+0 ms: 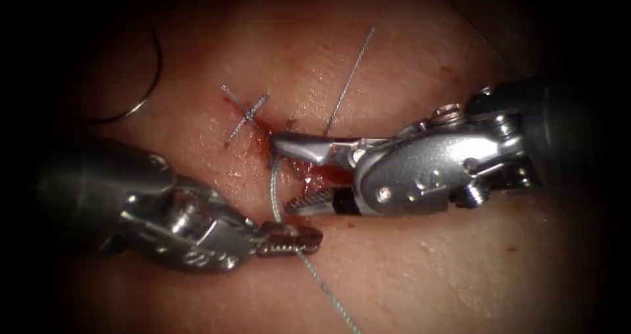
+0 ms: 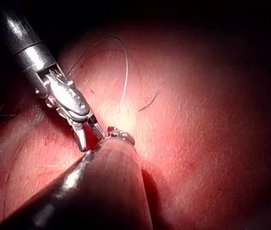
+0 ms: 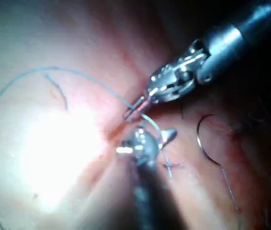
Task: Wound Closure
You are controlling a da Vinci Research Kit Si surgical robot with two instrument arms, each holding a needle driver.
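While the left tool [image 1: 292, 237] is clamping its jaws on the thread [image 1: 274, 192] just below the cut [image 1: 309, 173], the right tool [image 1: 289, 173] is sitting over the cut with jaws spread, gripping nothing. Lying free on the tissue [image 1: 407, 275], the needle [image 1: 141, 84] is resting well left of the cut, not embedded. One finished knot [image 1: 248, 115] is sitting above the cut.

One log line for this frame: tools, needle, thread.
left tool: shut on thread | right tool: open over cut | needle: lying free on tissue, left of cut
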